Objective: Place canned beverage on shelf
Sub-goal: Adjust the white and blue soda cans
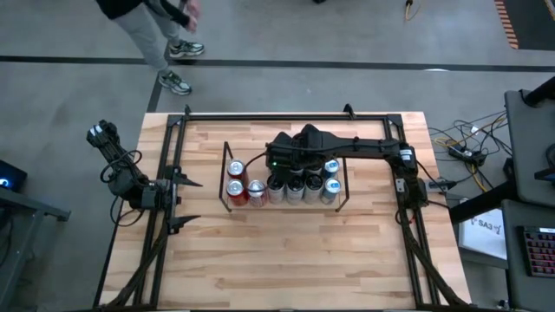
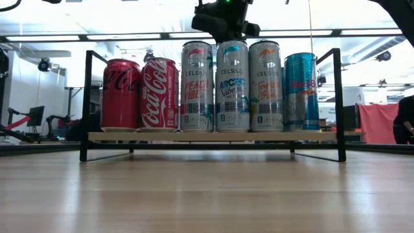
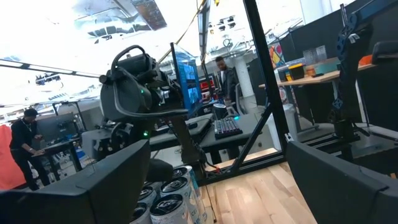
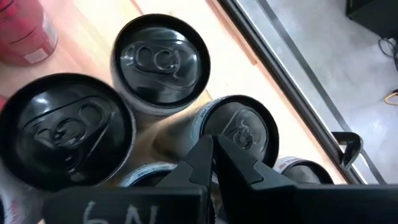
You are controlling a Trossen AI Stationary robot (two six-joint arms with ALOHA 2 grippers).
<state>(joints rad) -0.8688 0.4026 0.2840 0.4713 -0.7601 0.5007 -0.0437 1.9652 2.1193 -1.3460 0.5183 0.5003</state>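
Overhead, right gripper (image 1: 290,165) pinched fully closed and empty above the cans (image 1: 286,188) standing on the shelf (image 1: 227,178) mid-tabletop, left gripper (image 1: 184,201) spread wide, empty, at the left edge

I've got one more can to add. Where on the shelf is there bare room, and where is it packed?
The shelf has bare wood behind the red cans, toward the far left corner. The middle and right are packed with silver cans, and the shut right gripper hangs right over them. The left gripper waits open, off the shelf.
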